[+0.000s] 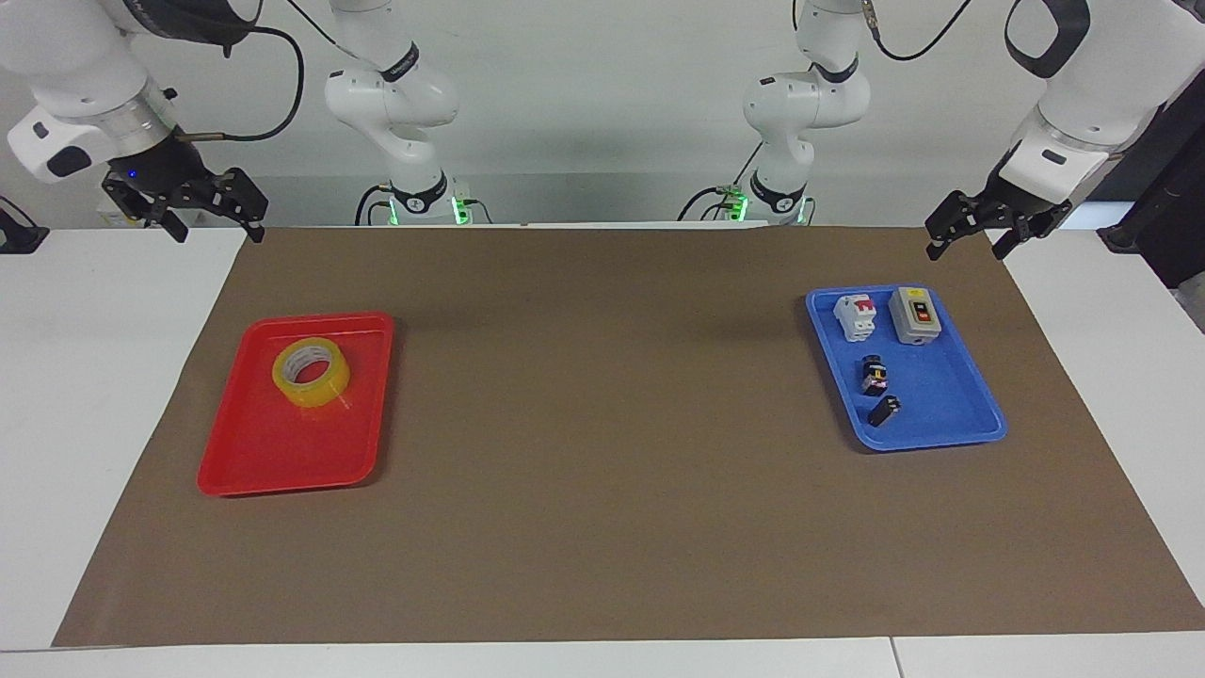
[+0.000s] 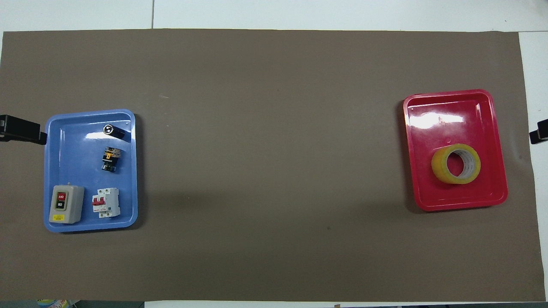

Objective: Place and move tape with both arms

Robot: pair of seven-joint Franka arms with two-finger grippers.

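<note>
The tape [image 1: 312, 372], a yellow translucent roll with a pale core, lies flat in a red tray [image 1: 273, 452], in the tray's half nearer to the robots; it also shows in the overhead view [image 2: 456, 164]. My right gripper [image 1: 215, 229] is open and empty, raised by the middle of the mat's side edge at the right arm's end, apart from the tray. Only its tip shows in the overhead view [image 2: 540, 134]. My left gripper [image 1: 965, 250] is open and empty, waiting over the mat's edge beside the blue tray [image 1: 951, 414].
The blue tray [image 2: 77, 128] at the left arm's end holds a grey switch box [image 1: 915, 315], a white and red breaker [image 1: 856, 315] and two small black parts [image 1: 875, 375]. A brown mat [image 1: 602, 424] covers the table.
</note>
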